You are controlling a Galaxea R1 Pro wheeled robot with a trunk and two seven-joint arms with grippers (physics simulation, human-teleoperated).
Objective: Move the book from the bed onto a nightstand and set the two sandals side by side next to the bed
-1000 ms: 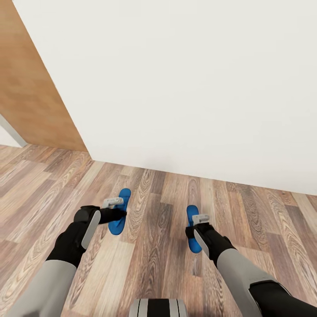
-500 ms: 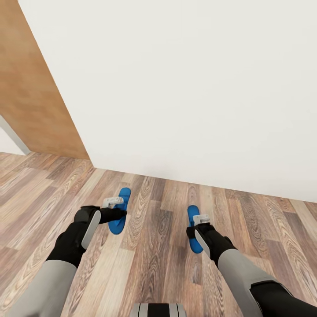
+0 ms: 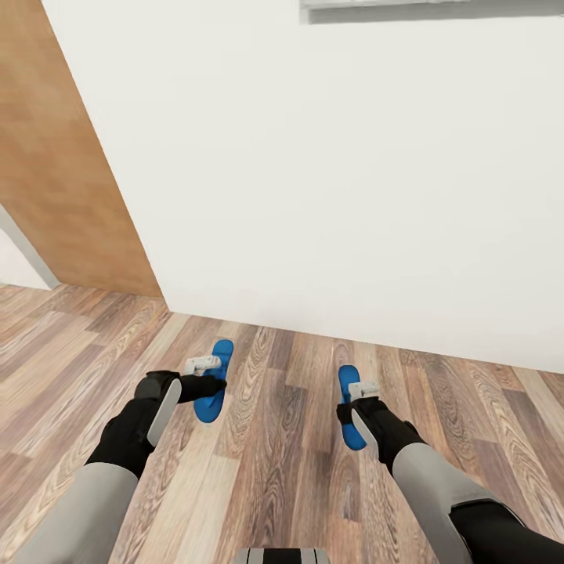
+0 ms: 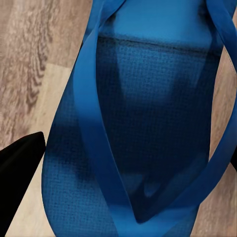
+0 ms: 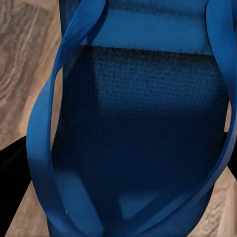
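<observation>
Each arm carries one blue sandal above the wood floor (image 3: 266, 439), near a white wall (image 3: 337, 196): the left gripper (image 3: 205, 365) has its jaws closed on the left sandal (image 3: 213, 385), the right gripper (image 3: 362, 389) on the right sandal (image 3: 350, 407). Both sandals run lengthwise near-to-far, roughly parallel but well apart. No bed is in sight, so I judge the set-down spot must still be reached.

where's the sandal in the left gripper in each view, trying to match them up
Head view: the left sandal is at lower left, above the floor, at the left gripper.
Left wrist view: it spans most of the picture, straps facing the camera.
Right wrist view: the sandal here is the other one.
Shared landmark: the wood-plank floor behind each sandal.
</observation>
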